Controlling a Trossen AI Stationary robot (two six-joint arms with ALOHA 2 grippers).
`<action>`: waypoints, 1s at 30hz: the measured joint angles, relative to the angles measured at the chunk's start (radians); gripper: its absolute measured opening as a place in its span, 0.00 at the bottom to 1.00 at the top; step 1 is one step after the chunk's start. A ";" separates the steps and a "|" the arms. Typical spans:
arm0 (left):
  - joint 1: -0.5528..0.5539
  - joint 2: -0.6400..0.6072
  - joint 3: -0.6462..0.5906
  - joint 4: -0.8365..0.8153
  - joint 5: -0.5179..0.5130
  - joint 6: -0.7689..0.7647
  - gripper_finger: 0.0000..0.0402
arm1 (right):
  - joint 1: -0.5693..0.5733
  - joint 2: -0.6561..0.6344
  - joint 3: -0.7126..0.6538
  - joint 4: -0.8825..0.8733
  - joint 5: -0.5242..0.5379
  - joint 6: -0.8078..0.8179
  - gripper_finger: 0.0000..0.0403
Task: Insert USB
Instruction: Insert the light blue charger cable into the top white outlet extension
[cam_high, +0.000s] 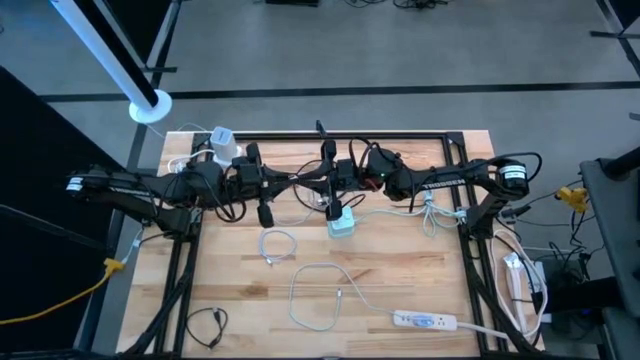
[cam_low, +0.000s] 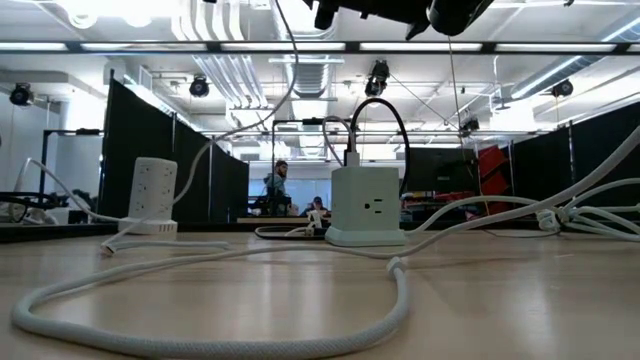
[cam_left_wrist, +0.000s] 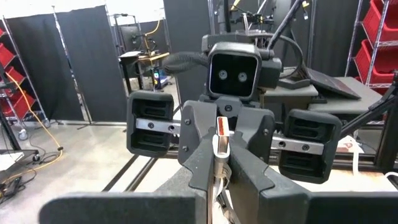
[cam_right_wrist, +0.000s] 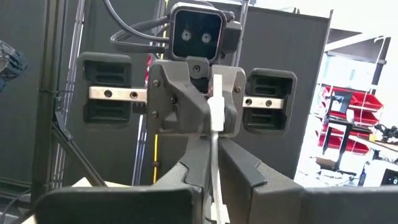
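near edge of desk (cam_high: 400, 262): closest to you in the low view is a thick white cable (cam_low: 400, 285), looping across the wood. From above you also see a white power strip (cam_high: 425, 320) lying flat toward the right front corner.
power cube (cam_low: 365, 205): mid-desk, sitting upright. It's got a black lead plugged into its top, and its own white cord trails off to the side.
left end effector (cam_left_wrist: 219, 146): up in the air over the middle of the desk, just behind the cube. The fingers are pinched narrow on the USB plug (cam_left_wrist: 222, 129), metal tip poking out past them.
right end effector (cam_right_wrist: 213, 140): nose to nose with your left one, and also clamped tight on the white body of that same plug. So both are holding it at once, well above the cube and not in any socket yet.
white tower charger (cam_low: 153, 190): standing upright at the far left of the desk.
room behind: black partitions and a person (cam_low: 275, 185) way back, too small to make out.
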 joint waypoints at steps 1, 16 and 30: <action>0.000 0.002 0.000 0.000 0.000 -0.001 0.05 | 0.000 0.000 0.000 -0.001 0.000 0.000 0.03; 0.000 0.011 0.000 -0.003 -0.006 -0.003 0.29 | -0.001 0.000 0.002 -0.015 0.028 0.005 0.00; 0.005 -0.101 0.008 -0.258 -0.196 -0.099 0.37 | -0.015 -0.023 0.003 -0.100 0.088 -0.031 0.00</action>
